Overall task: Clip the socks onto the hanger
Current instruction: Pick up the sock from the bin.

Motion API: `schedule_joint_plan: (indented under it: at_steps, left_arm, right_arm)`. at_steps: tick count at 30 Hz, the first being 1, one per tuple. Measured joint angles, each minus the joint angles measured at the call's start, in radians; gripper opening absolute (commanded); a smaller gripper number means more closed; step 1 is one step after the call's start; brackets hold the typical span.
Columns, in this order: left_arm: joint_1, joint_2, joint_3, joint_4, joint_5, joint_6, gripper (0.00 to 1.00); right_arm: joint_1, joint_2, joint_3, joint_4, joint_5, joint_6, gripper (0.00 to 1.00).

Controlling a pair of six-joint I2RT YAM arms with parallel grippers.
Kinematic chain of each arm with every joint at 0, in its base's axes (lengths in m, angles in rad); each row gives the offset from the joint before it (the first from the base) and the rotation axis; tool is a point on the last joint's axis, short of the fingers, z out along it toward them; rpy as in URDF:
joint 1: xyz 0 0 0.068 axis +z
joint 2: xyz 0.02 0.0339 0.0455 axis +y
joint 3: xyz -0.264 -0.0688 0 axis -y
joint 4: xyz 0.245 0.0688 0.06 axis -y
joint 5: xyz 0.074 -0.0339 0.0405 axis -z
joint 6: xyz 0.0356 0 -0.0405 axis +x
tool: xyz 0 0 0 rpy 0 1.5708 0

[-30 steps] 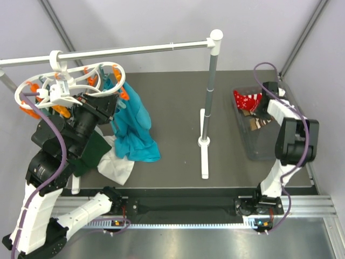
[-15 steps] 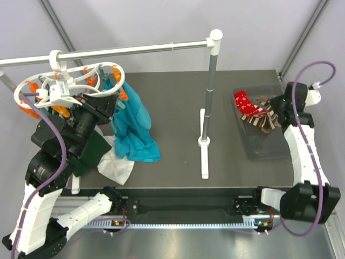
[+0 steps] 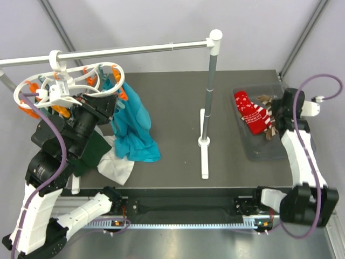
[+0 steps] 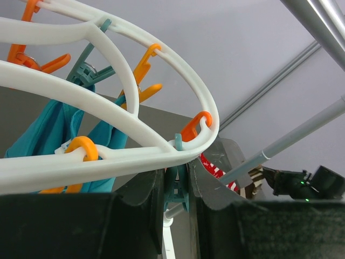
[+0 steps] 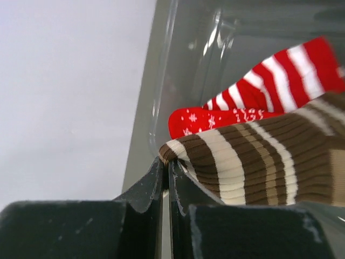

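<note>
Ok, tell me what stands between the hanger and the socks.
In the top view: the teal garment beside the hanger, then the upright post with its base; otherwise bare table up to the bin of socks.

Cut off at the right edge of the right wrist view: brown sock [image 5: 253, 162], with red sock [image 5: 215, 116] partly hidden behind it. Cropped at the top and left of the left wrist view: hanger [image 4: 129, 161]. Mostly hidden between the left gripper's [image 4: 175, 169] fingers: teal clothespin [image 4: 176, 194].

No lettering, label, brand, number or sign is legible in any view.
</note>
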Motion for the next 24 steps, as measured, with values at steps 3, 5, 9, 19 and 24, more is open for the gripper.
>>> schedule_joint_plan:
  at_steps: [3,5,9,19,24]
  left_arm:
    - [0.000,0.000,0.000,0.000,-0.003,-0.004,0.00]
    - [0.000,-0.002,0.000,-0.001,-0.004,-0.007,0.00]
    - [0.000,-0.006,0.001,-0.003,-0.004,-0.010,0.00]
    - [0.000,-0.006,0.002,-0.008,-0.003,-0.006,0.00]
    - [0.000,-0.006,0.002,-0.008,-0.002,-0.002,0.00]
  right_arm:
    - [0.002,0.174,0.003,0.109,-0.096,-0.008,0.04]
    - [0.007,0.308,0.010,0.158,-0.156,-0.024,0.09]
    - [0.009,0.495,0.055,0.174,-0.217,-0.105,0.45]
    - [0.074,0.624,0.332,0.065,-0.176,-0.600,0.57]
    - [0.126,0.612,0.337,-0.014,-0.113,-0.845,0.58]
